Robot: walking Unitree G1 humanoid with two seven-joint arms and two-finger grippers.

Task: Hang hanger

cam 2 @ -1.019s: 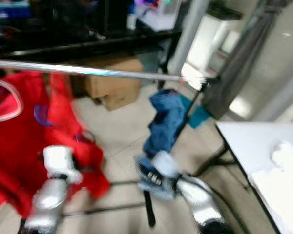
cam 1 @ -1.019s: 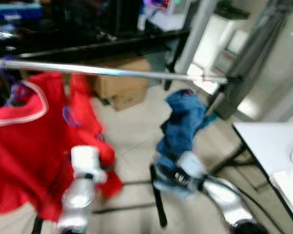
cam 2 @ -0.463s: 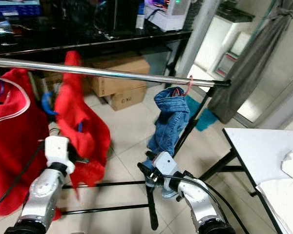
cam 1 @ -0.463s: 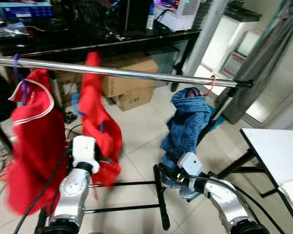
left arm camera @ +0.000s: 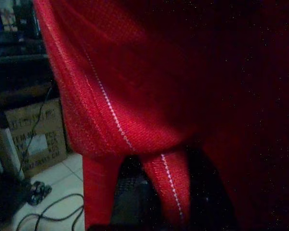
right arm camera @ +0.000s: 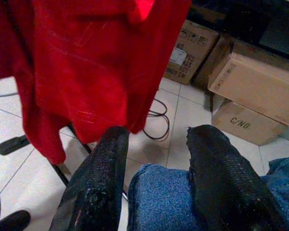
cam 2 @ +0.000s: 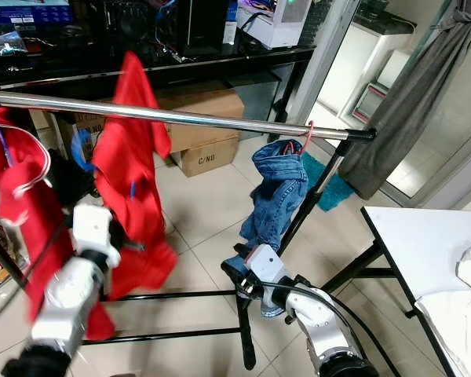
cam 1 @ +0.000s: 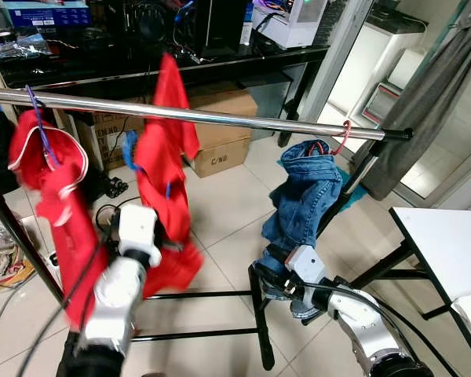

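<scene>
Change: since half a second ago the middle red garment (cam 1: 163, 149) has swung up the rail (cam 1: 243, 119); left arm raised.
Hanger (cam 1: 343, 138): pink hook on rail's right end, carrying jeans (cam 1: 302, 200); light, stiff; grasp at the neck.
Right gripper (right arm camera: 156, 180): fingers wide, straddling denim hem.
Left gripper: aperture indeterminate; wrist view shows red cloth close.
</scene>
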